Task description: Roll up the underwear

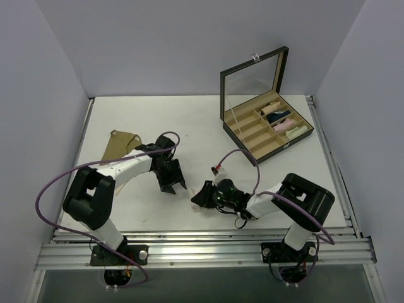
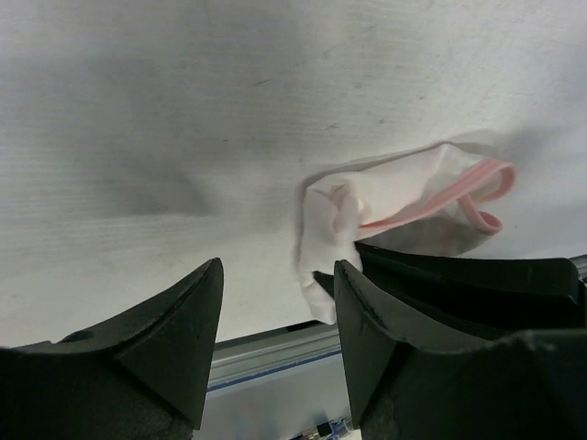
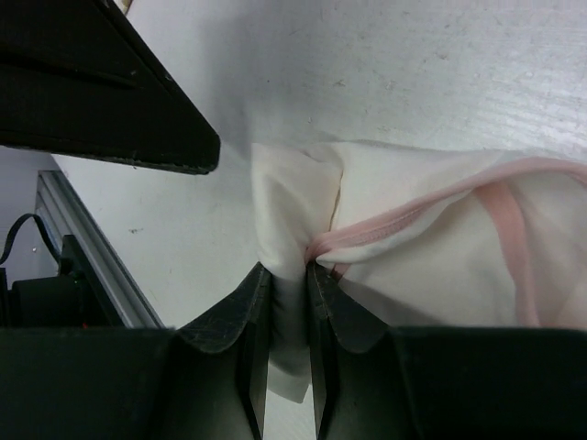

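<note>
Near table (image 1: 202, 120) edge | right jaws pinch white brief (image 3: 413, 229) | left jaws wide

The white underwear (image 3: 413, 238) caught in the right pincer (image 3: 286, 280) is soft, matt, creased cloth with a smooth pink edging. The fingers look like hard black plastic with a dull, faintly grained finish, as do those of the left pincer (image 2: 278, 266). Under both pincers the desk (image 3: 440, 64) is matt white, lightly scuffed and streaked, the rail (image 1: 208, 251) at the near table edge is pale brushed metal, and the tan underwear (image 1: 120, 142) beyond the left pincer is limp matt cloth.
</note>
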Motion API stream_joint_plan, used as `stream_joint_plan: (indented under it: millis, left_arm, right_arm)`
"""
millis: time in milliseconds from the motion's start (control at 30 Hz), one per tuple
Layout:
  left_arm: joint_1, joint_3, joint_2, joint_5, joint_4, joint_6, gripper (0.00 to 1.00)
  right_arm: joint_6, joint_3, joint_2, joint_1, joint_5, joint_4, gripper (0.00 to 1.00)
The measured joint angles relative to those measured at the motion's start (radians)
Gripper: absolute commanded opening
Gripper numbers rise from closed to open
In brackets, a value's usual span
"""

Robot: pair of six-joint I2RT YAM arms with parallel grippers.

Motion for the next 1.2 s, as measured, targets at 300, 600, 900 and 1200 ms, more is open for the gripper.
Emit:
stream_joint_plan:
  millis: [300,600,900,1200]
  left_arm:
    - [-0.029,-0.013,0.027,0.059,0.143,-0.005,0.60]
    - [-0.042,-0.039,0.116,0.098,0.188,-0.005,0.22]
    - [-0.082,0.077,0.192,0.084,0.112,0.037,0.02]
    - [-0.119,0.187,0.226,-0.079,-0.123,0.041,0.02]
  right_arm:
    - [0.019,0.006,0.128,-0.046,-0.130,0.205,0.02]
    - [0.013,0.027,0.149,-0.065,-0.166,0.207,0.13]
    - [-0.105,0.166,-0.026,-0.058,-0.085,-0.293,0.43]
    - [-0.269,0.377,-0.132,0.084,0.191,-0.728,0.47]
